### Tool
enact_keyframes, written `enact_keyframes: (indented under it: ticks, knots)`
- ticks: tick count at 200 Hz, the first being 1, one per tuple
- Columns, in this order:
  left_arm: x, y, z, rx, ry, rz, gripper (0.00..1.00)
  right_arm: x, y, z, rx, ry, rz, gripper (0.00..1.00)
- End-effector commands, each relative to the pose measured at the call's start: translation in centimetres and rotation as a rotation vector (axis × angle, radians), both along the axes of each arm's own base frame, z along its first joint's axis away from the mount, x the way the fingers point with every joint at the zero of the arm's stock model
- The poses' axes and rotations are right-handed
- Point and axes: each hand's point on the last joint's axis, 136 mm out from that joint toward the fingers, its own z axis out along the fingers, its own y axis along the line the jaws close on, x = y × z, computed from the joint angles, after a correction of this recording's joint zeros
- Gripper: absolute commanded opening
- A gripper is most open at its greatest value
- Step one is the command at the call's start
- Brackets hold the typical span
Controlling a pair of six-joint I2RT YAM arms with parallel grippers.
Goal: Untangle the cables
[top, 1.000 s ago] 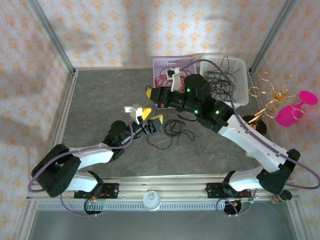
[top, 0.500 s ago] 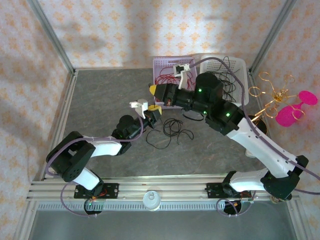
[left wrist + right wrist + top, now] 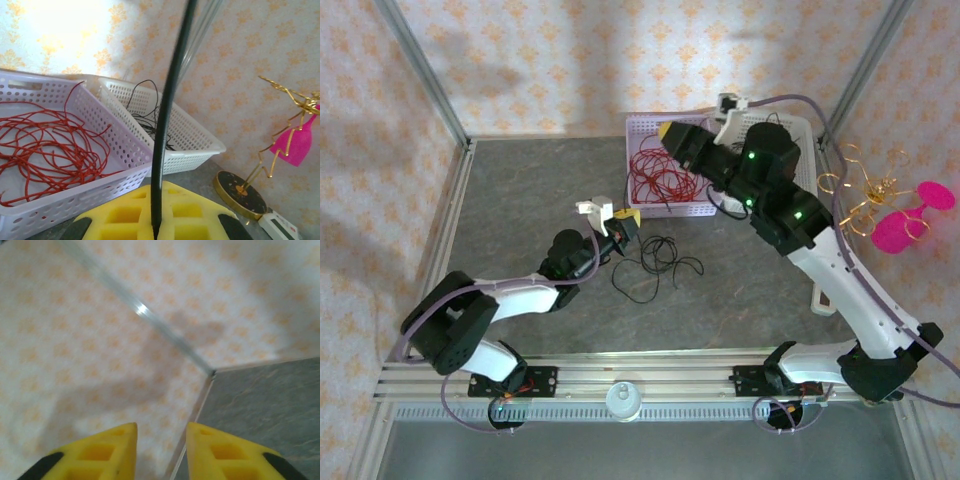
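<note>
The black cable (image 3: 655, 262) lies in loose overlapping loops near the middle of the surface (image 3: 510, 200). One strand is clamped in the left tool (image 3: 625, 220). In the left wrist view that strand (image 3: 167, 125) runs straight up from between the closed yellow pads (image 3: 120, 220). The red cable (image 3: 658, 178) sits as a curly heap in the lavender basket (image 3: 638, 125) at the far edge. More black wire lies in the white basket (image 3: 800, 125) just beside it. The right tool (image 3: 670, 133) hovers over the red heap, its pads parted and nothing between them.

The step in hand looks like drawing the pinched strand out of its coils. It is probably best pulled slowly along the strand's own line, so the loops slide off rather than cinch into a knot. The free tool could pin the remaining coils.

The wires are thin, round and springy, and probably slippery in a pinch. The baskets are rigid perforated plastic, and the surface is dark, mottled and stone-like. The pads are moulded with square pockets. A stiff gold wire stand (image 3: 865, 195) is near the right edge.
</note>
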Motion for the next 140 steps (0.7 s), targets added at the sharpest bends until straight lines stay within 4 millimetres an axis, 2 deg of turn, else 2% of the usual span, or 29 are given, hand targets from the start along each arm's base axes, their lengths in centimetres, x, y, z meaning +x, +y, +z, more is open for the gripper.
enact_keyframes:
  ticks: [1, 17, 28, 45, 65, 72, 89, 113, 140]
  knots:
    - [-1.5, -0.7, 2.5, -0.020, 0.030, -0.077, 0.00, 3.5, -4.1, 0.3, -0.043, -0.041, -0.193, 0.40]
    - [-2.1, -0.1, 3.9, -0.024, 0.069, -0.069, 0.00, 5.5, -5.8, -2.2, -0.120, 0.005, -0.243, 0.46]
    - [-2.2, 0.8, 4.6, -0.012, 0.110, -0.026, 0.00, 5.8, -6.4, -3.8, -0.159, 0.023, -0.256, 0.51]
    - [-1.5, 3.2, 5.6, 0.014, 0.186, 0.112, 0.00, 5.2, -6.8, -6.3, -0.215, 0.028, -0.249, 0.56]
    - [-1.7, 5.3, 7.2, 0.000, 0.213, 0.202, 0.00, 4.5, -7.6, -9.7, -0.284, 0.058, -0.266, 0.59]
    - [-1.8, 5.8, 7.7, -0.007, 0.219, 0.219, 0.00, 3.4, -8.1, -9.9, -0.290, 0.047, -0.264, 0.61]
    - [-1.7, 6.3, 8.6, -0.021, 0.241, 0.235, 0.00, 1.7, -8.3, -12.3, -0.313, 0.050, -0.225, 0.62]
    - [-1.3, 5.5, 10.0, -0.025, 0.272, 0.205, 0.00, -1.2, -8.9, -14.7, -0.323, 0.026, -0.178, 0.62]
    - [-1.4, 4.7, 12.0, -0.054, 0.266, 0.157, 0.00, -4.5, -9.3, -15.7, -0.292, -0.055, -0.122, 0.60]
